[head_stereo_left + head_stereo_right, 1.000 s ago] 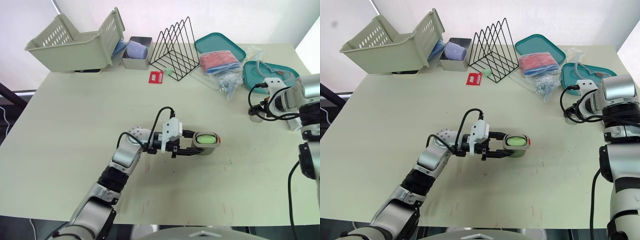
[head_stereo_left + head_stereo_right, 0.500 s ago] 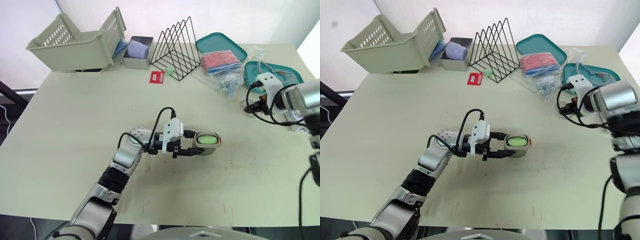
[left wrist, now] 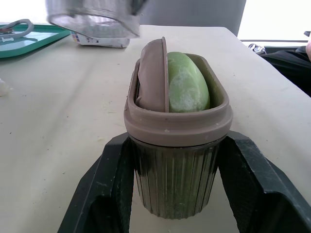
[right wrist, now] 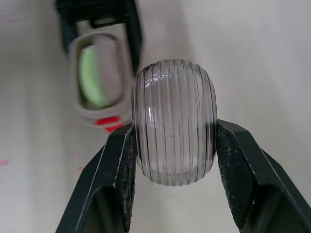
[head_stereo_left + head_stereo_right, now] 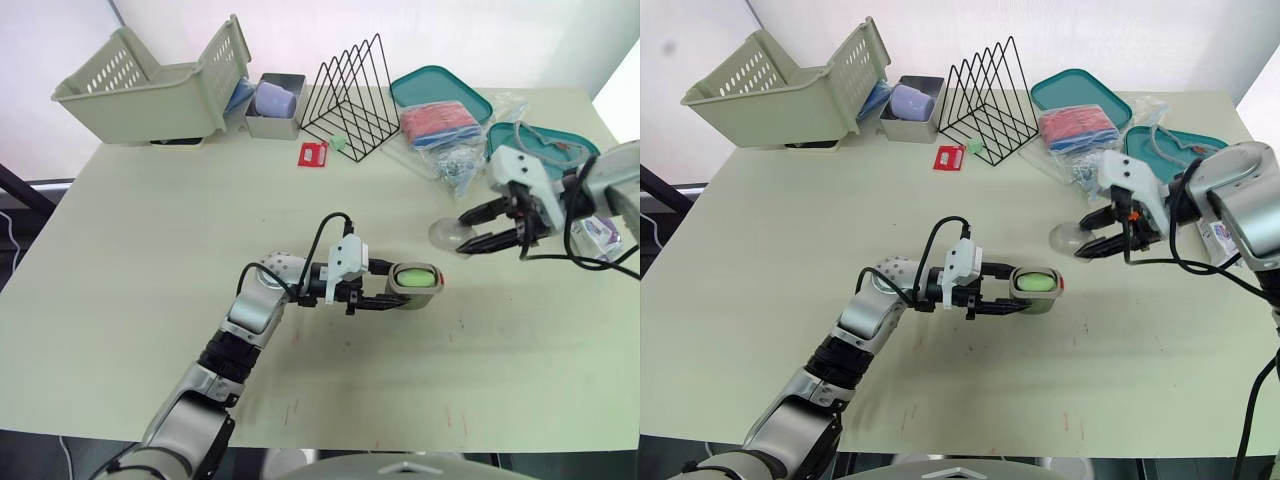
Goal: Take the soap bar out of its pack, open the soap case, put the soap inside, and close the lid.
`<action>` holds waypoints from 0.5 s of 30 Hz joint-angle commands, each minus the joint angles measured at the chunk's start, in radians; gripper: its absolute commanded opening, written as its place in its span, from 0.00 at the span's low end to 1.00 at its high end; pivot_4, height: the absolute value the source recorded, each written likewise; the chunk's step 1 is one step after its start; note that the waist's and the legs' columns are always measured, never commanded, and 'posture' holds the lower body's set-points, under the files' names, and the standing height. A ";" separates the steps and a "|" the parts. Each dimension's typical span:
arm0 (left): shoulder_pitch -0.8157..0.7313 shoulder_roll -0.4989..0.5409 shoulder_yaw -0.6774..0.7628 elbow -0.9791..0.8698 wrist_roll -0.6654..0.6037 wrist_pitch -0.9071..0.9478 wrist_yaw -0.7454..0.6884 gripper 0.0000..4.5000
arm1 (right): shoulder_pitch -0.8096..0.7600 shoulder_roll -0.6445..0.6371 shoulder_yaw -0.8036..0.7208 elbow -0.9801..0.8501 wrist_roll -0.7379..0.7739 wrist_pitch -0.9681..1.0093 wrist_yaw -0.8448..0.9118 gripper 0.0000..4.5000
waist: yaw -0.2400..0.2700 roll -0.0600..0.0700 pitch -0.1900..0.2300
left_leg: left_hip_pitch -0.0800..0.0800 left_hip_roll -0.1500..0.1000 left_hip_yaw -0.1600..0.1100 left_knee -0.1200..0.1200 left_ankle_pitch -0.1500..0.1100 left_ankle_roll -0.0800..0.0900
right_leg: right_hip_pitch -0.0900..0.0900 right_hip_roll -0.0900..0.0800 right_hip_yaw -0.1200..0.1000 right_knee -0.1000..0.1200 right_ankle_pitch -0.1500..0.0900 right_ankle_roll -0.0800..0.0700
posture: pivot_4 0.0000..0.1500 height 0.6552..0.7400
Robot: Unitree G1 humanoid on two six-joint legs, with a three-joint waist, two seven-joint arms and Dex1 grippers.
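The left gripper [image 5: 396,285] lies low on the table [image 5: 150,250] with its two black fingers clamped on the ribbed sides of the soap case [image 3: 175,170]. The case is open, and the green soap [image 3: 187,85] sits inside. Look at the mouth, though: a brown inner plate [image 3: 153,77] stands on edge beside the soap, leaning against it and rising past the rim.

Over on the right, the right gripper [image 4: 175,136] squeezes the clear ribbed lid [image 4: 175,121] between its fingers, held apart from the case, near it, on its far right side. The right wrist view looks past the lid to the open case beyond.

Along the far edge sit a tilted cream basket [image 5: 150,85], a grey tin [image 5: 272,110], a black wire rack [image 5: 355,95] and two teal trays [image 5: 440,90] with a bag of red items [image 5: 437,122] and a clear plastic bag [image 5: 455,165]. A red card [image 5: 313,153] lies in front of the rack, well apart from both grippers. A small printed box [image 5: 600,235] sits just beside the right arm.
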 commanded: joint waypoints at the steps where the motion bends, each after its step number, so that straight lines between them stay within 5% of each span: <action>1: -0.012 -0.002 0.002 -0.010 0.002 -0.008 0.002 0.45 | 0.005 -0.019 -0.041 -0.091 0.034 -0.004 0.034 0.40 | 0.000 0.000 0.000 | 0.000 0.000 0.000 0.000 0.000 0.000 | 0.000 0.000 0.000 0.000 0.000 0.000 | 1.00 1.00; 15: -0.005 0.000 0.001 -0.024 0.003 0.001 0.006 0.45 | 0.050 0.033 -0.034 -0.183 0.054 0.016 -0.015 0.40 | 0.000 0.000 0.000 | 0.000 0.000 0.000 0.000 0.000 0.000 | 0.000 0.000 0.000 0.000 0.000 0.000 | 1.00 1.00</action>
